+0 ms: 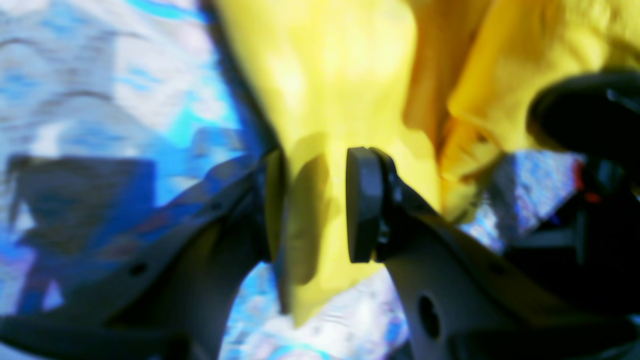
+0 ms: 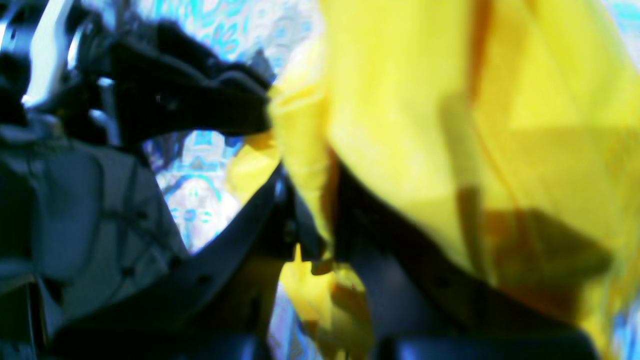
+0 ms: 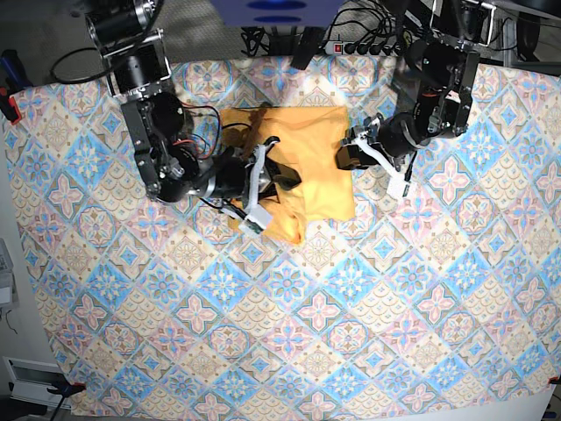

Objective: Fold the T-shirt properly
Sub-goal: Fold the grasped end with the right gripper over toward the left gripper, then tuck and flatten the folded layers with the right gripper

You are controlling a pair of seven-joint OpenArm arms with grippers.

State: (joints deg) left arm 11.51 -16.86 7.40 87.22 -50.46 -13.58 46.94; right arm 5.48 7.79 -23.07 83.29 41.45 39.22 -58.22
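The pale orange-yellow T-shirt [image 3: 307,132] lies crumpled at the back middle of the table, partly folded over itself. My right gripper [image 3: 279,171] reaches in from the left and is shut on a bunched fold of the shirt [image 2: 410,100]; its jaws [image 2: 317,225] pinch the cloth. My left gripper [image 3: 349,156] is at the shirt's right edge. In the left wrist view its fingers stand apart [image 1: 320,205] with a strip of the shirt [image 1: 340,75] between them. Lettering and tag are hidden.
The blue-and-pink patterned tablecloth [image 3: 351,307] covers the whole table. Cables and dark gear lie at the left edge and front left corner. The two arms' bases stand at the back left [image 3: 131,61] and back right [image 3: 451,53].
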